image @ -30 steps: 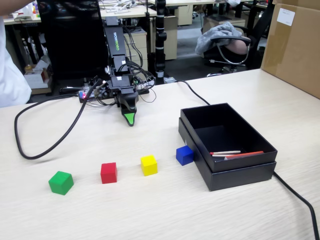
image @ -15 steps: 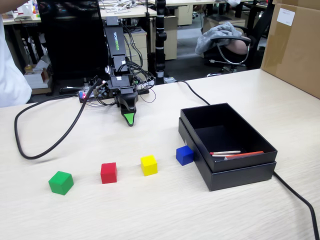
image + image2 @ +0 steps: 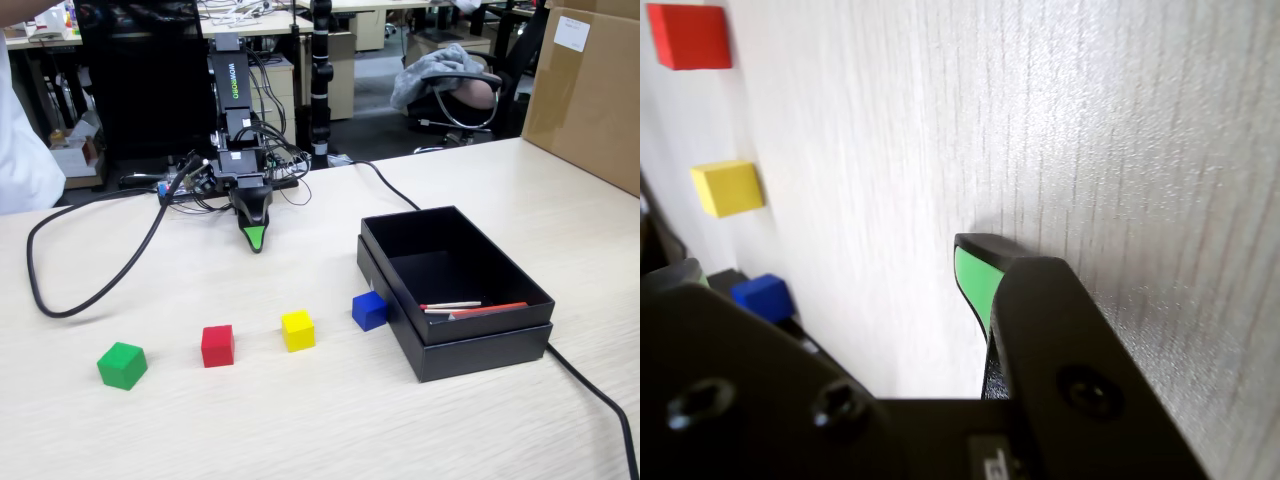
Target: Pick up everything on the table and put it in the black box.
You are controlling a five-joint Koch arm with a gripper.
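In the fixed view a row of cubes lies on the beige table (image 3: pixel 300 420): green (image 3: pixel 122 365), red (image 3: pixel 217 345), yellow (image 3: pixel 297 330) and blue (image 3: pixel 369 311). The blue one sits right against the black box (image 3: pixel 480 352). My gripper (image 3: pixel 257 240) points down at the table behind the row, well apart from every cube. The wrist view shows the gripper (image 3: pixel 830 265) open, with bare table between the green-padded fingers. Along that view's left edge are the red cube (image 3: pixel 688 36), the yellow cube (image 3: pixel 728 188) and the blue cube (image 3: pixel 762 297).
Thin red and white sticks (image 3: pixel 470 308) lie inside the box. A black cable (image 3: pixel 90 290) loops over the table's left part, and another cable (image 3: pixel 600 400) runs past the box at right. A tall brown carton (image 3: pixel 590 90) stands at the far right.
The gripper tip has shifted slightly left and the left cable loop moved a little. The cubes and box have not moved.
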